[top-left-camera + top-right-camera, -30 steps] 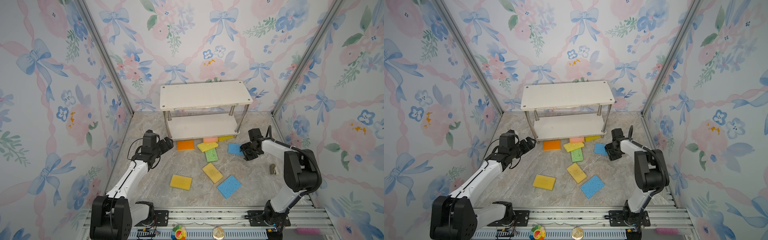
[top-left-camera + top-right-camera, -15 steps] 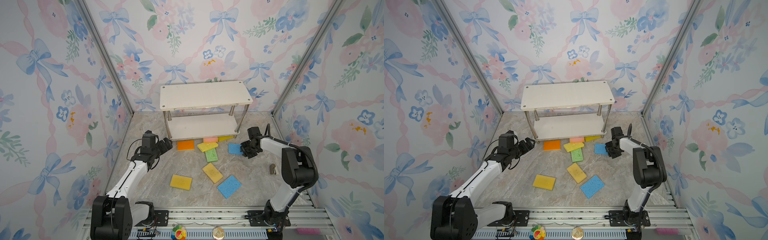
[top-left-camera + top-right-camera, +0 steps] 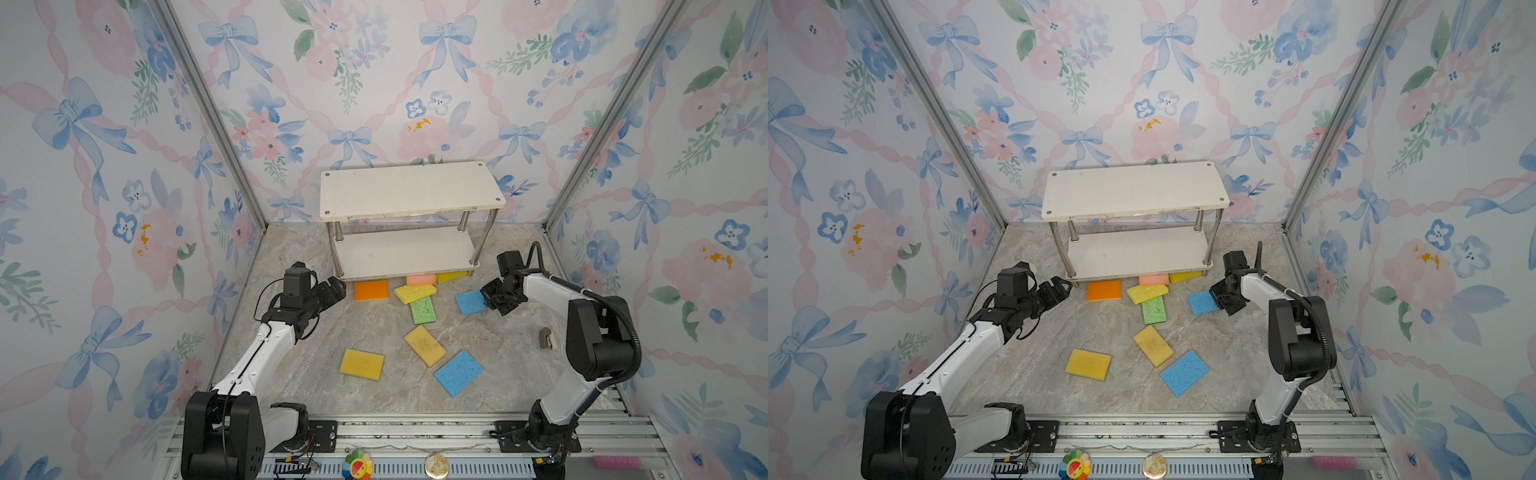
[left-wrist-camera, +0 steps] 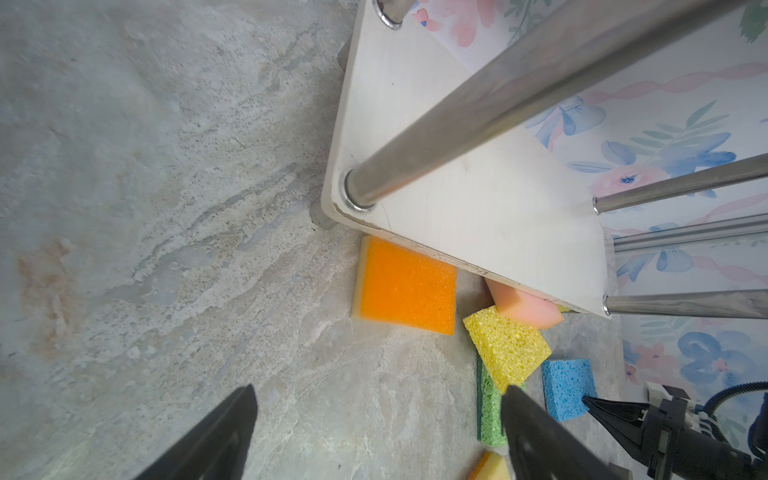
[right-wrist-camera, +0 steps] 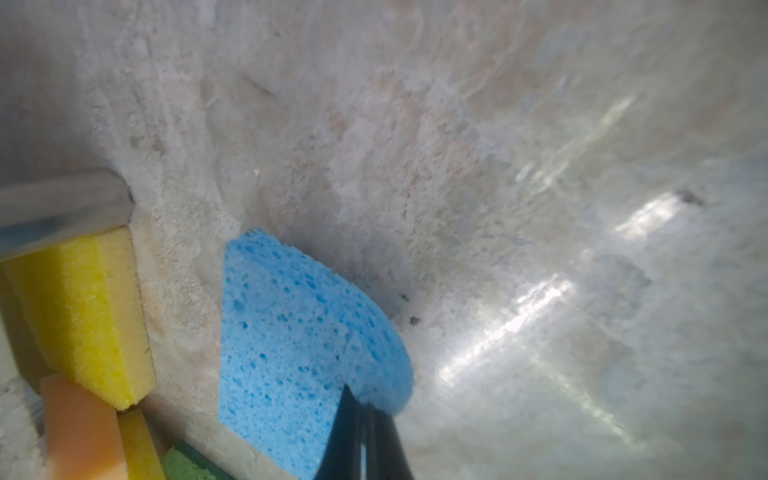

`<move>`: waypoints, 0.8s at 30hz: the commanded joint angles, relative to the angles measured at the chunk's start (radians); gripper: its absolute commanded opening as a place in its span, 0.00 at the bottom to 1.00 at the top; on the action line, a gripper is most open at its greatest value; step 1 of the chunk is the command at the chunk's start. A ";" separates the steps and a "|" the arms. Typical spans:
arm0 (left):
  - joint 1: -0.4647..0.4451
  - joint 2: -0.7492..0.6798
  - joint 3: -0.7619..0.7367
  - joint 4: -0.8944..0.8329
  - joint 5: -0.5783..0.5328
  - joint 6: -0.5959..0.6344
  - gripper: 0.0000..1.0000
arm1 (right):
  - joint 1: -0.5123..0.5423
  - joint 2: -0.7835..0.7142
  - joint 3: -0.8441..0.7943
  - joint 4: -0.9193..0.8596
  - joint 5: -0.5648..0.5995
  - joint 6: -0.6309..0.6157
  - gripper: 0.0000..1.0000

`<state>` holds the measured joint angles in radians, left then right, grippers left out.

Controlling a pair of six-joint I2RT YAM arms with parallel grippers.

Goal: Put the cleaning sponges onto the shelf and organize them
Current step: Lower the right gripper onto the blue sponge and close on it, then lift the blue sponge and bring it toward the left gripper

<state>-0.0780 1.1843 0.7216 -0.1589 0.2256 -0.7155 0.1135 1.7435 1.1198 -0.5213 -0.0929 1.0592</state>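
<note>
The shelf [image 3: 411,189] stands at the back, both white boards bare. Several sponges lie on the marble floor before it: orange [image 3: 371,289], yellow [image 3: 415,293], pink [image 3: 421,279], green [image 3: 423,310], tan-yellow [image 3: 424,345], yellow [image 3: 361,364] and blue [image 3: 458,372]. My right gripper [image 5: 361,399] is shut on the right edge of a smaller blue sponge [image 3: 469,301], and that edge curls up off the floor. My left gripper [image 3: 336,289] hangs open and empty just left of the orange sponge [image 4: 405,286], near the shelf's front left leg [image 4: 478,124].
Another yellow sponge [image 3: 453,275] is tucked under the shelf's lower board beside the pink one. A small grey-olive object [image 3: 545,337] lies on the floor by the right arm. Flowered walls close in on three sides. A metal rail [image 3: 415,432] runs along the front.
My right gripper has closed on the edge of the small blue sponge. The left arm has not moved.
</note>
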 commanded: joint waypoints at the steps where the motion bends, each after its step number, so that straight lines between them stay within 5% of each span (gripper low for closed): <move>1: 0.004 -0.033 -0.002 -0.003 0.065 -0.006 0.93 | 0.018 -0.082 0.066 -0.056 -0.035 -0.166 0.00; 14: -0.158 -0.037 0.057 0.079 0.348 0.005 0.93 | 0.158 -0.330 0.150 -0.141 -0.358 -0.623 0.00; 24: -0.242 -0.033 0.079 0.238 0.465 -0.067 0.92 | 0.285 -0.333 0.281 -0.233 -0.530 -0.718 0.00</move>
<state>-0.2962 1.1492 0.7826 -0.0063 0.6273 -0.7448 0.3729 1.4113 1.3582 -0.7059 -0.5278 0.3836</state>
